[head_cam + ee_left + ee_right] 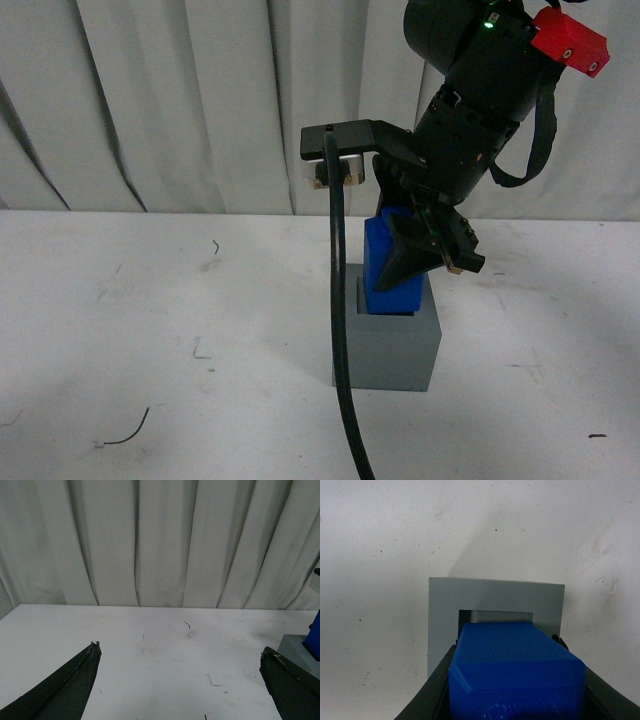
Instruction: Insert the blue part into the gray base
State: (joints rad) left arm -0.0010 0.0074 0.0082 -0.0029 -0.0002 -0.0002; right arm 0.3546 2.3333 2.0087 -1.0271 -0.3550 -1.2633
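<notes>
One white bench [120,330] carries one gray base [392,345], and one blue part [385,262] stands with its lower end in the base's top recess, leaning slightly, though how deep it sits is hard to tell from these angles. One black cable [340,330] hangs across the front view and hides the base's left edge. The right arm reaches down from above, and the right fingers [425,250] are clamped on the blue part's sides. The left fingers [65,690] are low over the bench off to the side, spread wide and holding nothing.

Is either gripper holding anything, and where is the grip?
The right gripper clamps the blue part by its two sides, above the gray base. The left gripper is open and empty.
</notes>
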